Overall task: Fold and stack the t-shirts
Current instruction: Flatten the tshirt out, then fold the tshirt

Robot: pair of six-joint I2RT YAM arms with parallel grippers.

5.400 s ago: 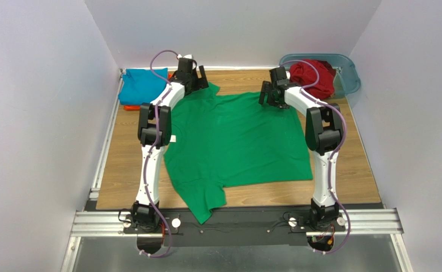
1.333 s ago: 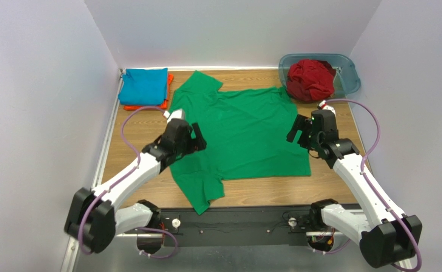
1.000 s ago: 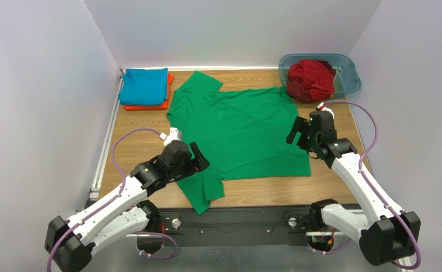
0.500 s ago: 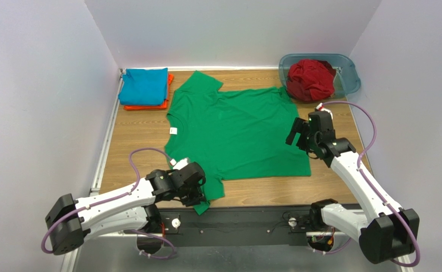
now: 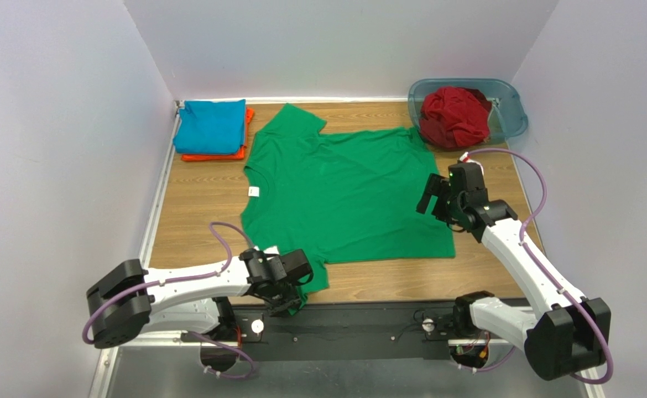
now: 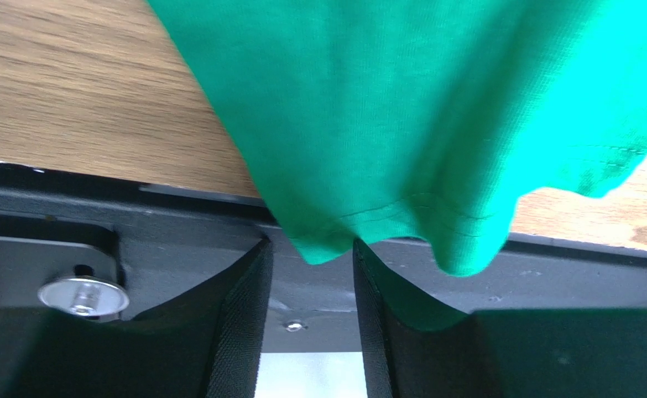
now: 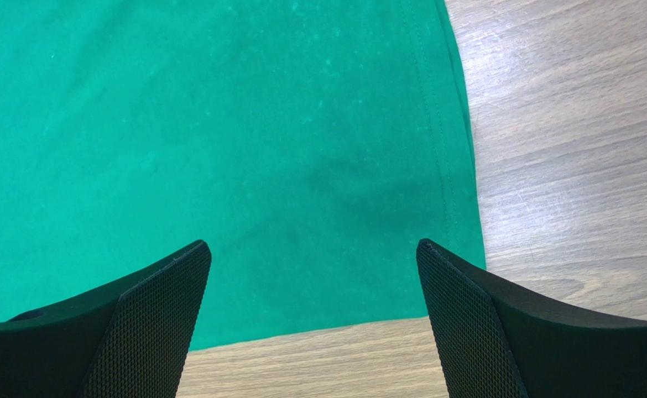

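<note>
A bright green t-shirt (image 5: pixel 348 186) lies spread flat on the wooden table (image 5: pixel 194 207), with its white tag (image 5: pixel 254 191) at the left edge. Its near sleeve (image 6: pixel 402 124) hangs over the table's front edge. My left gripper (image 5: pixel 292 292) is low at that sleeve, jaws partly apart, and the hem's tip (image 6: pixel 323 245) sits between the fingertips without being clamped. My right gripper (image 5: pixel 436 199) hovers wide open over the shirt's right hem (image 7: pixel 443 166). A teal-blue folded shirt (image 5: pixel 210 124) lies on an orange one (image 5: pixel 219 155) at the back left. A dark red shirt (image 5: pixel 454 116) is bunched in the tub.
The translucent blue-grey tub (image 5: pixel 508 95) stands at the back right corner. A black mounting rail (image 5: pixel 368 319) runs along the near edge; the left wrist view shows it under the sleeve (image 6: pixel 136 224) with a metal bolt (image 6: pixel 82 296). White walls close in three sides.
My left arm has swung from the shirt's left side down to the near sleeve at the front edge, and its jaws have narrowed. The right gripper has barely shifted.
</note>
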